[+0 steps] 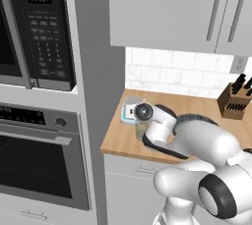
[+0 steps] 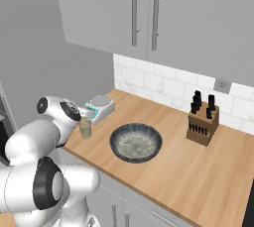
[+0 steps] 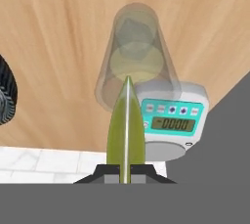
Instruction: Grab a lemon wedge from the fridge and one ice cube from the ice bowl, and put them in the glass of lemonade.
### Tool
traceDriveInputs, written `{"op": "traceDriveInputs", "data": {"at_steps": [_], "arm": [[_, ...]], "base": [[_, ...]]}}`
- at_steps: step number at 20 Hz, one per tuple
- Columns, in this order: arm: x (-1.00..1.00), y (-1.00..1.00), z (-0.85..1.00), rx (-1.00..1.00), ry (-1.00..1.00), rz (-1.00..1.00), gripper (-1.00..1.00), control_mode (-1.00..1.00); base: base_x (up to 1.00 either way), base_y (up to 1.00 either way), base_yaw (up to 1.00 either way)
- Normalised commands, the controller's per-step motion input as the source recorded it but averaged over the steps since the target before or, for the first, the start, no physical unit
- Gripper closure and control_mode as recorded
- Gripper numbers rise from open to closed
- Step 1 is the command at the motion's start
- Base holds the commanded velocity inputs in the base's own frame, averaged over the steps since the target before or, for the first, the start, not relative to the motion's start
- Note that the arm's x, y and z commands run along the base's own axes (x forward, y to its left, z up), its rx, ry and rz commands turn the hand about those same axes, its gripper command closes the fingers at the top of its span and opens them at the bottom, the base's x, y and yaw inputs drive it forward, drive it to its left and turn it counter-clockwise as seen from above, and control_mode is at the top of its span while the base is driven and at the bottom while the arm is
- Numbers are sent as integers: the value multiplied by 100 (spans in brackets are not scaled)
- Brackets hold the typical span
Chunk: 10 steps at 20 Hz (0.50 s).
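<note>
On the left stood one black oven [image 1: 42, 155] with one microwave [image 1: 34, 27] above it. One gripper [image 3: 125, 169] held one lemon wedge [image 3: 126, 125] tight between its jaws, just over one glass of lemonade [image 2: 86, 127]. One white scale [image 2: 99, 108] sat just behind the glass. The hand view showed an ice cube [image 3: 133, 32] inside the glass. Right of it was one ice bowl [image 2: 135, 143], then one knife block [image 2: 202, 122] far right.

The white arm [image 1: 197, 140] reaches forward and bends down over the counter edge, its wrist turned so the hand points downward. The gripper [image 3: 126, 171] is closed on a lemon wedge [image 3: 126, 130], pinched upright between its two dark fingertips.
</note>
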Motion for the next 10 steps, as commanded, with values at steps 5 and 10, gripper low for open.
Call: {"op": "traceDriveInputs", "data": {"at_steps": [5,10], "arm": [[0,0,-1,2,0,-9,100,-100],[2,4,0,2,0,-11,100,-100]], "base": [[0,0,0],[0,0,0]]}}
